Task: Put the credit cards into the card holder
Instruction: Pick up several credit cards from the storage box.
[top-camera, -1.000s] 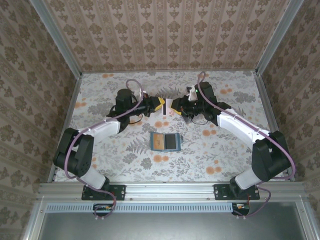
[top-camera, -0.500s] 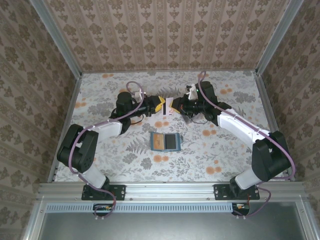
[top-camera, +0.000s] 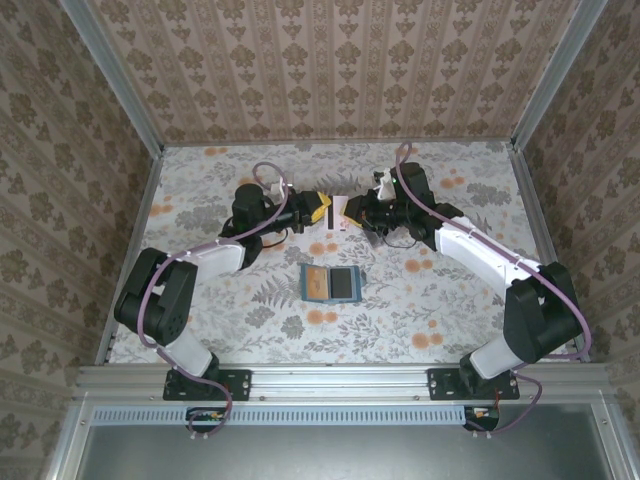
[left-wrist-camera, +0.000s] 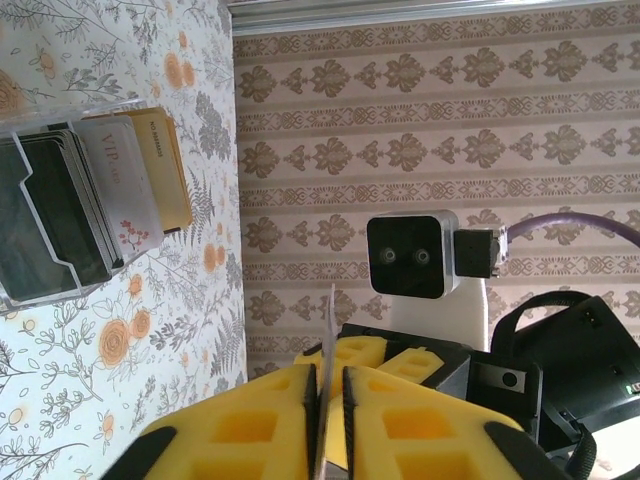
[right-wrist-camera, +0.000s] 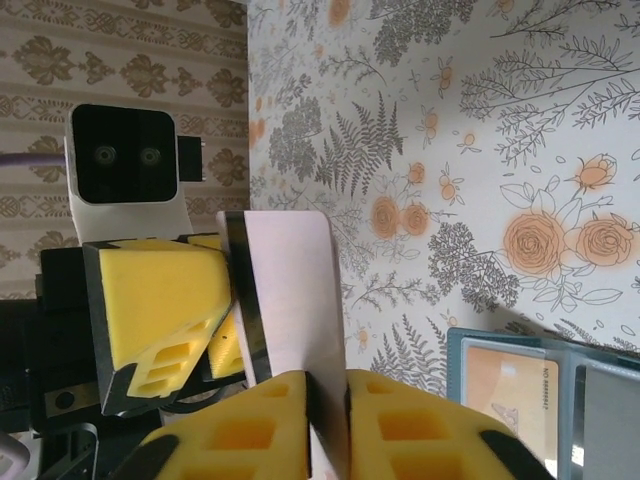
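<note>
Handover, seemingly, at 12 o'clock from open card holder (top-camera: 331, 283): right gripper (right-wrist-camera: 327, 388) pinches pale card (right-wrist-camera: 290, 290), left gripper (left-wrist-camera: 330, 378) fingers straddle its edge, grip unclear. Tan card (right-wrist-camera: 500, 390) looks slotted; others wait in clear box (left-wrist-camera: 60, 215).

Top cam overhead from behind; wrist cams (left-wrist-camera: 412, 256) close, facing each other, share card (right-wrist-camera: 288, 300).

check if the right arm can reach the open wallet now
Probably yes: the wallet lies open close by the right pincer, nothing between. But that pincer is shut on a card whose other end sits in the left pincer.
</note>
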